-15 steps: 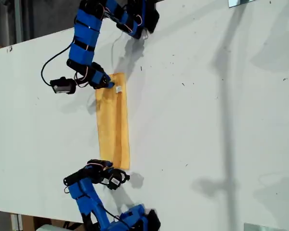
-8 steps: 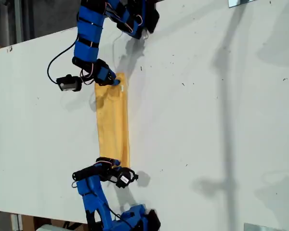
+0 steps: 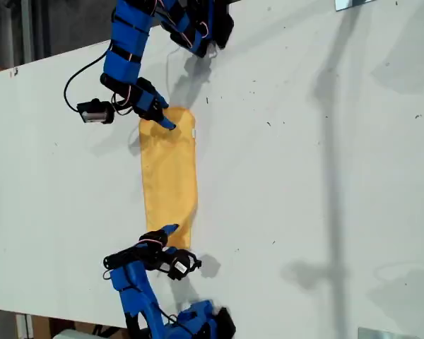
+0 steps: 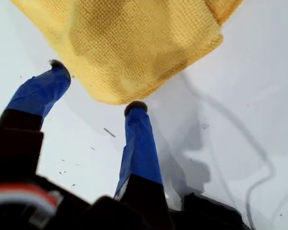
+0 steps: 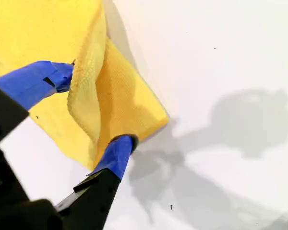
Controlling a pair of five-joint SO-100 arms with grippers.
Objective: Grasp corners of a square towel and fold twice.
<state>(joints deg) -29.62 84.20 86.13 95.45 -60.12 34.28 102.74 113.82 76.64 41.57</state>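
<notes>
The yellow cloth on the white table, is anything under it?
The soft yellow-orange towel lies folded on the white table, so its own lower layer sits beneath the top one. Nothing else shows at its edges or bulges through; whatever the cloth fully covers cannot be seen.

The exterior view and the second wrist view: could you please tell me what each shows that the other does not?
Only the exterior view shows the whole folded towel, both arms and a white tag at the towel's upper end. Only the second wrist view shows my second gripper open astride a raised fold at a towel corner. Both show the yellow towel lying on the white table.
</notes>
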